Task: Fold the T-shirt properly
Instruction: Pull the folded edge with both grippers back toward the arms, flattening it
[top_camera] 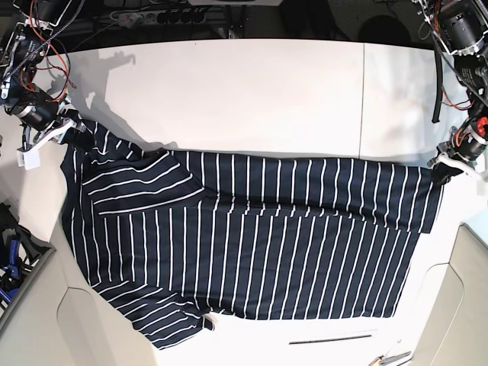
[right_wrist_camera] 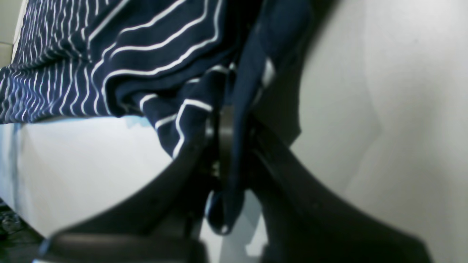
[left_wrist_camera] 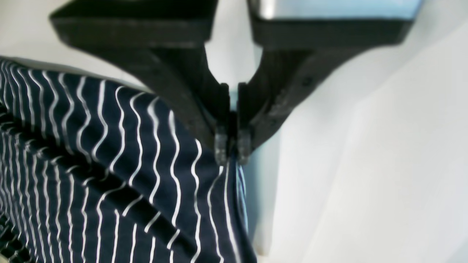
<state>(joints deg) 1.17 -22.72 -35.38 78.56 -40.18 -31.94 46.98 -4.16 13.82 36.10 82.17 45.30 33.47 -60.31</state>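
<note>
T-shirt [top_camera: 252,244] fabric, dark navy with thin white stripes, lies spread across the white surface [top_camera: 252,91], its front edge resting on the table. The left hand [left_wrist_camera: 232,151] pinches its corner at one end, and the right hand [right_wrist_camera: 226,146] is clenched on a bunched fold at the other.

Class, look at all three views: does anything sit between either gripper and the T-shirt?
Nothing visible does. The left gripper is shut directly on the T-shirt at one edge, and the right gripper is shut on the cloth at the opposite edge. The shirt lies on the white table.
</note>
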